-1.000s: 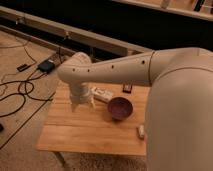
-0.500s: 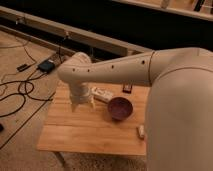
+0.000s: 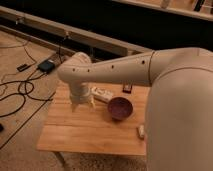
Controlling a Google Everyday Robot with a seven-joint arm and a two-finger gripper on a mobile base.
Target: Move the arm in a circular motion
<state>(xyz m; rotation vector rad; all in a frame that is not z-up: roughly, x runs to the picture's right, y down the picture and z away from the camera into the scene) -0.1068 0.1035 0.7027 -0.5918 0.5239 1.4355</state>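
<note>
Holding nearly its earlier pose, the arm (image 3: pixel 125 70) hangs its gripper (image 3: pixel 83 103) over the surface (image 3: pixel 85 135) beside the purple bowl (image 3: pixel 120 107); circle seemingly barely advancing, gripper part open and empty.

Free room and obstacles. The gripper (image 3: pixel 82 103) is hung well above the left part of the wooden table (image 3: pixel 85 137). The air above the far edge is spanned from the right by the arm (image 3: pixel 125 72). To the gripper's right, lower than its fingers, are a flat white object (image 3: pixel 102 93) and a purple bowl (image 3: pixel 120 107). A small dark item (image 3: pixel 127 88) is set beyond the bowl, and a small pale item (image 3: pixel 141 131) lies by the near-right edge. Bare wood is seen across the near left. The floor to the left is crossed by cables (image 3: pixel 15 95).
</note>
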